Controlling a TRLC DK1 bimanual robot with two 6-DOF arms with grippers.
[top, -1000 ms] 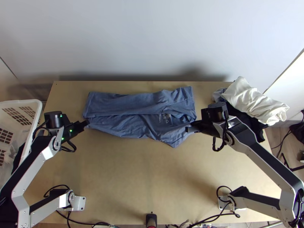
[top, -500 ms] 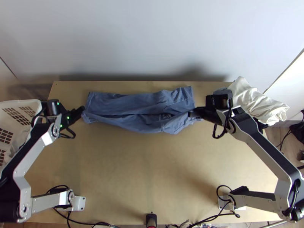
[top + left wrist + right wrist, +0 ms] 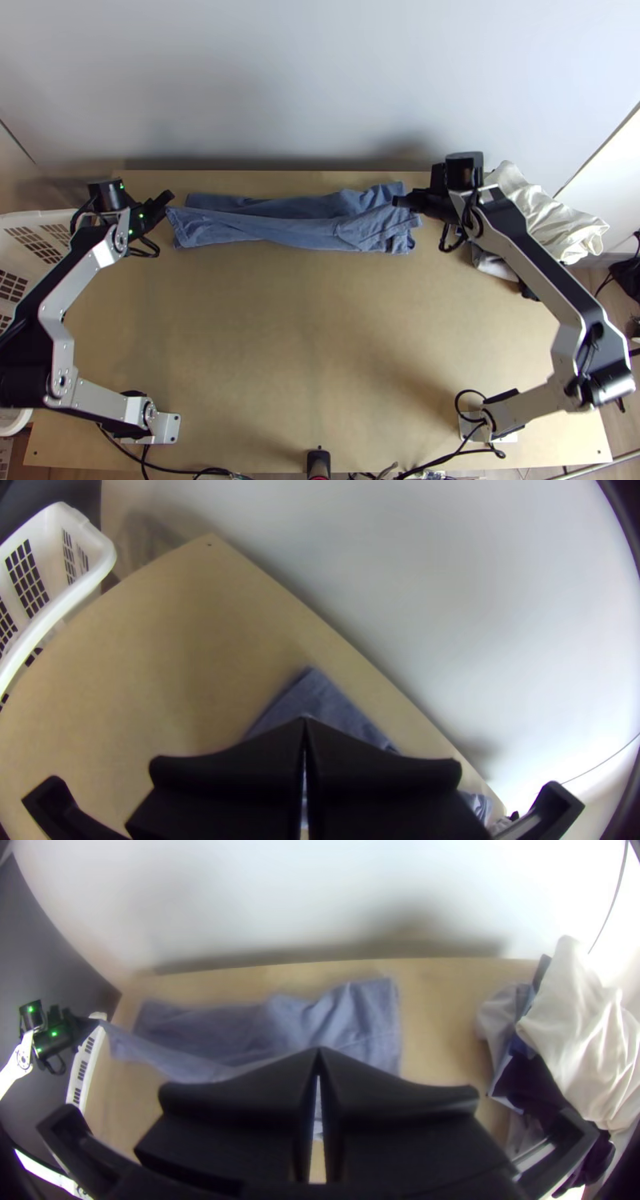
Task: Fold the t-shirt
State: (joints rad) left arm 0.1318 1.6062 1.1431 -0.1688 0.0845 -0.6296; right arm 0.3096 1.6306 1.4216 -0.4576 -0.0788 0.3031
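Blue-grey T-shirt [image 3: 280, 230] runs lengthwise along the table [image 3: 304, 360]'s far edge, stretching R from the L gripper [image 3: 305, 721] & L from the R gripper [image 3: 319, 1052], neither arm nearer. Both have fingers together, clamped on its ends, w/ slack hanging btwn; next prob. lay the held edge down evenly, parallel to the far edge.

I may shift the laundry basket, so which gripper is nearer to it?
Left. The left gripper holds the shirt at the end toward the basket; the right gripper is at the shirt's other end, much farther from the basket.
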